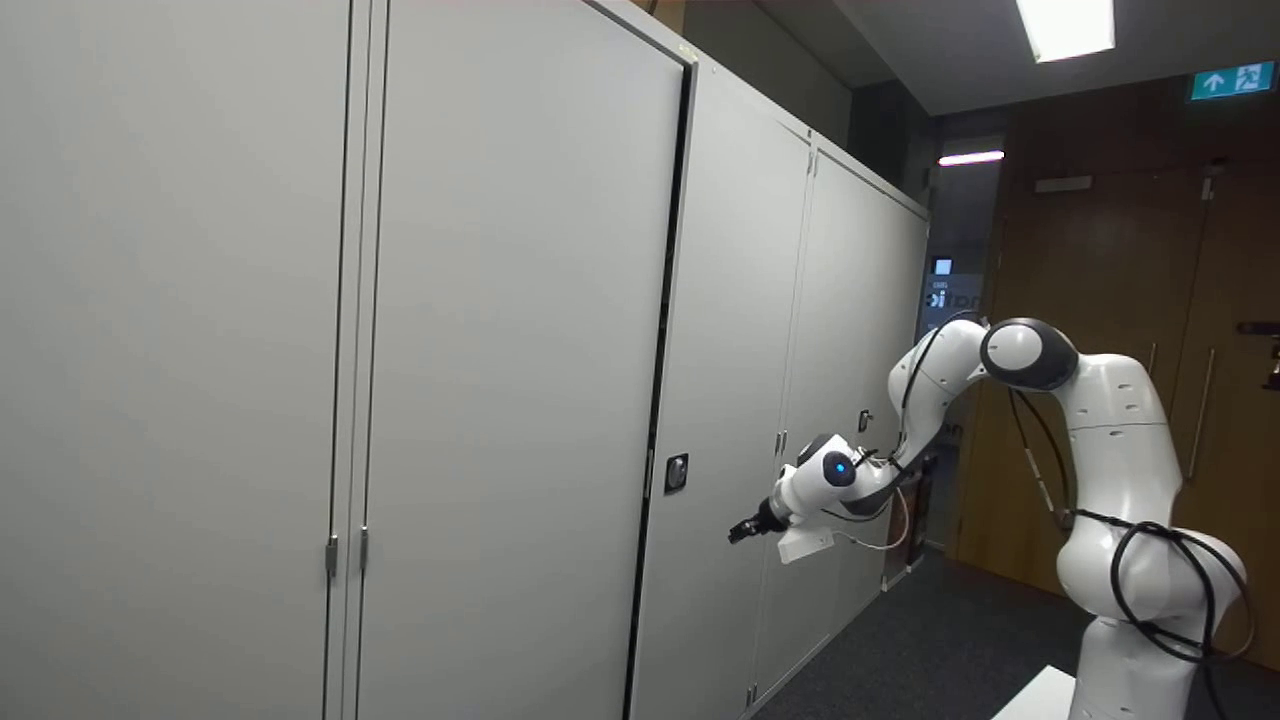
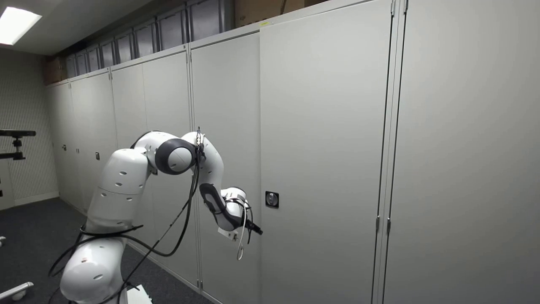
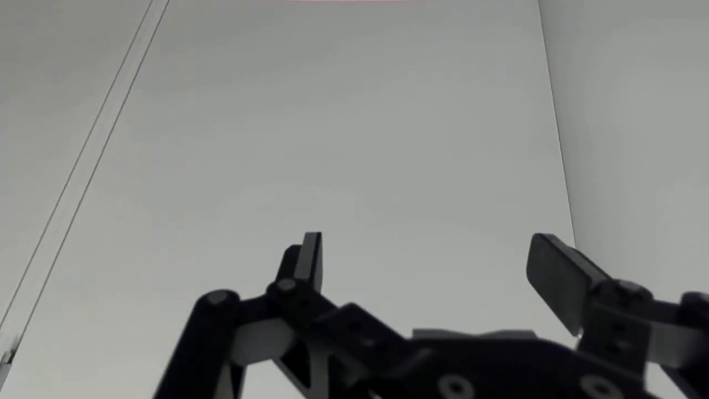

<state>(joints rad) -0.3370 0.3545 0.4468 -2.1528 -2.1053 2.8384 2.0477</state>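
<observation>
Pincer (image 3: 429,263) near grey cabinets (image 1: 520,360); dark carpet (image 1: 900,640) below.

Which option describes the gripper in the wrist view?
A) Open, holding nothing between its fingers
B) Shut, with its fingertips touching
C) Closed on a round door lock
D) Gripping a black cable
A, since the wrist view shows the two fingers of the gripper standing wide apart, with the plain grey cabinet door visible through the gap.
</observation>
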